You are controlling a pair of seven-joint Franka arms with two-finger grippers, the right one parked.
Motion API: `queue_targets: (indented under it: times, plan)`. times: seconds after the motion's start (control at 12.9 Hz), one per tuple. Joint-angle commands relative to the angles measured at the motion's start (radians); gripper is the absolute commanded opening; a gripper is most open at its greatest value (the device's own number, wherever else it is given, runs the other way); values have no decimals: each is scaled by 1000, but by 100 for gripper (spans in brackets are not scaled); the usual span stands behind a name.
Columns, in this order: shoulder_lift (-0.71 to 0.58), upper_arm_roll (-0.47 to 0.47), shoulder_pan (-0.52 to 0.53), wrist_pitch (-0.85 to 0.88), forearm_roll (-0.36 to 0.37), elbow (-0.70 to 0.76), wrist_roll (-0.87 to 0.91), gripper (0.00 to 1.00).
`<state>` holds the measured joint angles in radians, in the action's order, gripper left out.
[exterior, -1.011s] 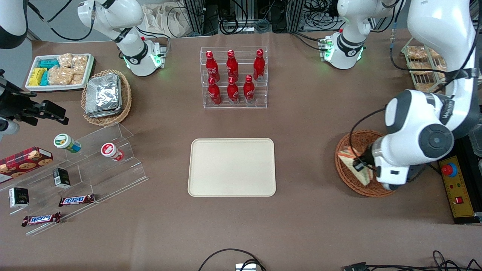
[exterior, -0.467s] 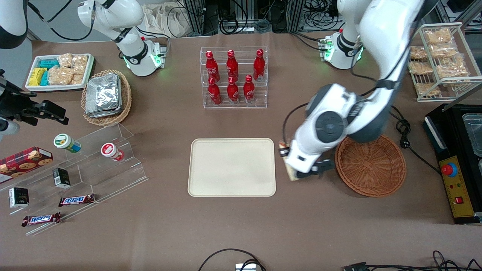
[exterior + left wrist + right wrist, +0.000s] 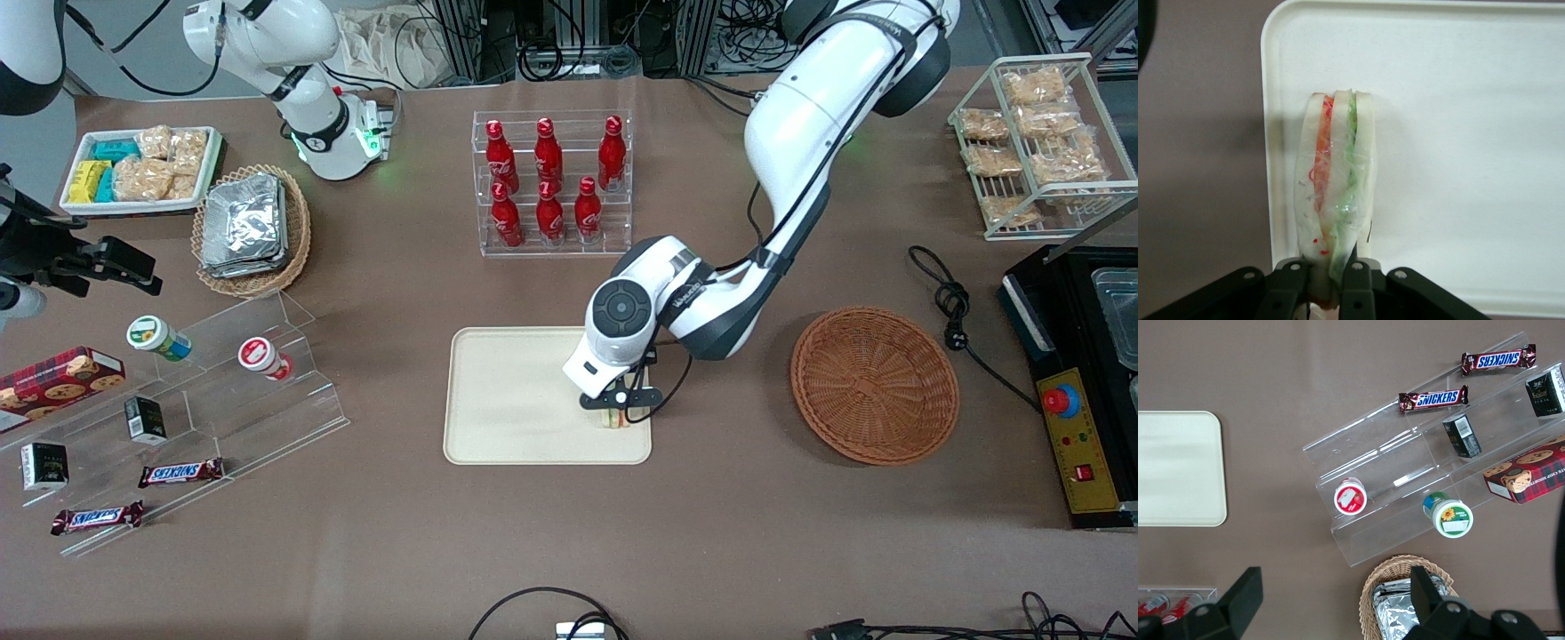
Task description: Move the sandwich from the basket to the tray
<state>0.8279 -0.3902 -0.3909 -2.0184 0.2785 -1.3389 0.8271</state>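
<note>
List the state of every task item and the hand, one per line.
Small triangular white-bread sandwich: gripped on edge, over the tray's corner nearest the basket.
Left arm's hand: shut on the sandwich, above the tray.
Large cream-beige rectangular tray: flat, nothing else on it.
Round reddish-brown wicker basket: empty.

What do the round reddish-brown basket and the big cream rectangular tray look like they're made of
The round reddish-brown basket looks like woven wicker: ribbed strands circle its wall, matte. The cream rectangular tray looks like moulded plastic or similar, smooth, plain, with rounded corners; the exact material is uncertain. The gripper, over the tray's edge nearest the basket, holds the triangular white-bread sandwich, apparently in clear film.
</note>
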Motion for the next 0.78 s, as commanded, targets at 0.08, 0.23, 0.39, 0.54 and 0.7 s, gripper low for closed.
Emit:
queue_targets:
  times: [0.08, 0.23, 0.39, 0.54, 0.7]
  plan:
    - [7, 5, -3, 21, 33, 37, -23, 98]
    - [-7, 5, 4, 21, 30, 38, -14, 100]
    - [-62, 5, 6, 47, 24, 27, -5, 100]
    - [-134, 5, 29, 104, 22, -20, -13, 100]
    - [-269, 4, 91, 90, 21, -186, -22, 100]
